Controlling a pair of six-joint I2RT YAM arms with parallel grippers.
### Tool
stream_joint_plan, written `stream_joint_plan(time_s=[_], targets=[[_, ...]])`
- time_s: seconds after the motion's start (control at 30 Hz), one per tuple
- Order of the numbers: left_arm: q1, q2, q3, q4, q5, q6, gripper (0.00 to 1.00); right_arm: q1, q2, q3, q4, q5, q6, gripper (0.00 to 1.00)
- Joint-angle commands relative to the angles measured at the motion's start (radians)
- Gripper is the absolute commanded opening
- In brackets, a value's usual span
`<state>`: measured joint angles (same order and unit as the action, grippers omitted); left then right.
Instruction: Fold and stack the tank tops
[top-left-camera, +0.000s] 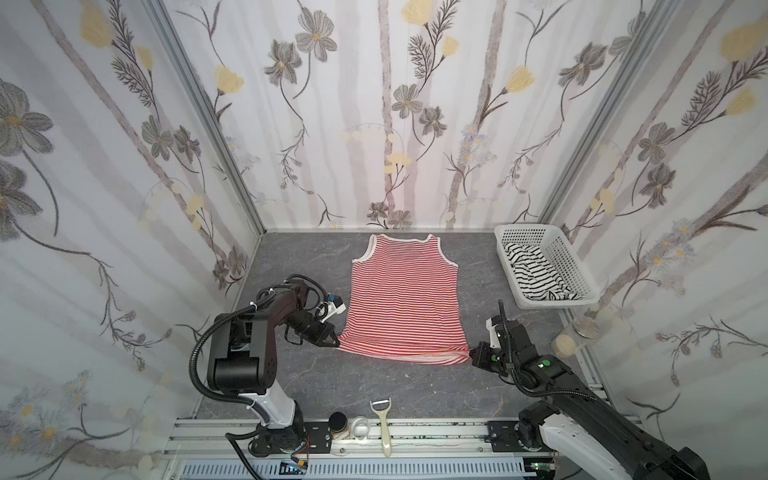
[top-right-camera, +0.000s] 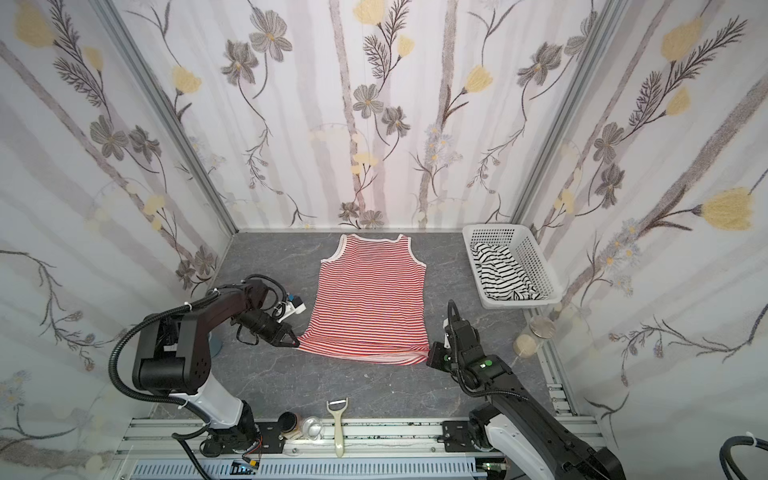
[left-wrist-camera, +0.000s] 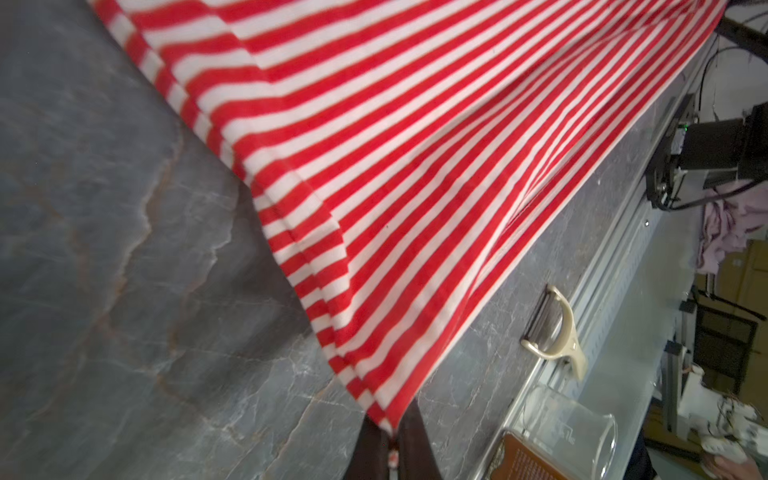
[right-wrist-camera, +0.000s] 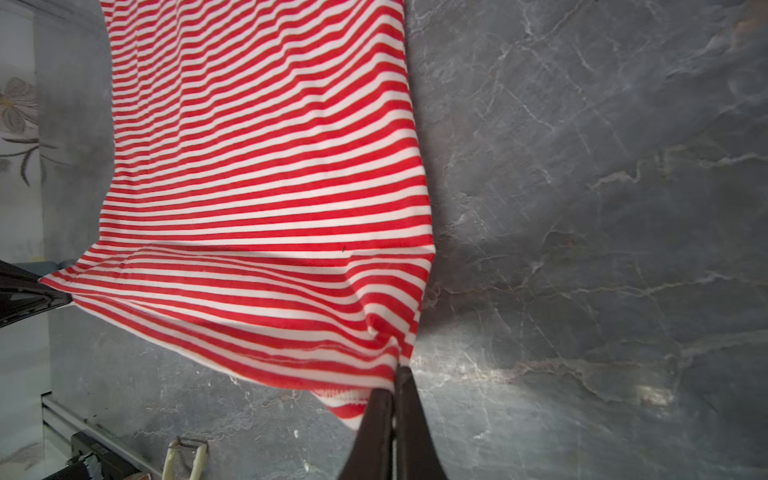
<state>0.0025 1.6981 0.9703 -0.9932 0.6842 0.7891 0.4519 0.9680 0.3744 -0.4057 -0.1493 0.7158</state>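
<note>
The left gripper (left-wrist-camera: 392, 440) is clamped shut on one hem corner of the red-and-white tank top (top-left-camera: 405, 291), and the right gripper (right-wrist-camera: 395, 399) is pinched tight on the opposite hem corner. Together they hold that hem slightly off the tabletop (top-left-camera: 316, 386), while the rest lies flat at the middle, straps toward the far edge. The fabric looks light, soft and limp, and likely to sag between the two grips, so the corners seem the right holds for a clean fold. The black-and-white tank top (top-left-camera: 532, 270) sits crumpled in the white perforated basket (top-left-camera: 561, 253) at the far right corner — it would probably need spreading out first.
</note>
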Motion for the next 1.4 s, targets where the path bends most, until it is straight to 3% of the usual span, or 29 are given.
stream_joint_plan(time_s=[0.0, 0.5, 0.73, 0.8, 0.97, 1.03, 1.17, 1.37], targets=[[0.007, 0.031, 0.029, -0.178, -0.003, 0.161, 0.0, 0.001, -0.011, 0.011, -0.042, 0.085, 0.029, 0.0], [-0.003, 0.116, 0.043, -0.213, -0.092, 0.215, 0.0, 0.046, 0.055, -0.018, -0.032, 0.109, 0.041, 0.02], [-0.021, 0.141, 0.01, -0.196, -0.147, 0.23, 0.1, 0.093, 0.095, -0.017, -0.012, 0.117, 0.063, 0.04], [-0.022, 0.14, 0.003, -0.194, -0.166, 0.233, 0.16, 0.101, 0.08, -0.017, -0.032, 0.119, 0.069, 0.09], [-0.017, 0.121, -0.016, -0.191, -0.244, 0.254, 0.5, 0.106, -0.006, 0.005, -0.117, 0.139, 0.083, 0.27], [-0.01, 0.103, -0.011, -0.193, -0.27, 0.265, 0.53, 0.107, -0.042, 0.035, -0.161, 0.15, 0.087, 0.3], [0.011, 0.104, 0.085, -0.193, -0.266, 0.255, 0.54, 0.107, -0.063, 0.064, -0.125, 0.135, 0.11, 0.33], [-0.012, 0.227, 0.388, -0.193, -0.137, 0.116, 0.53, 0.127, 0.067, 0.13, -0.048, 0.135, 0.114, 0.33]])
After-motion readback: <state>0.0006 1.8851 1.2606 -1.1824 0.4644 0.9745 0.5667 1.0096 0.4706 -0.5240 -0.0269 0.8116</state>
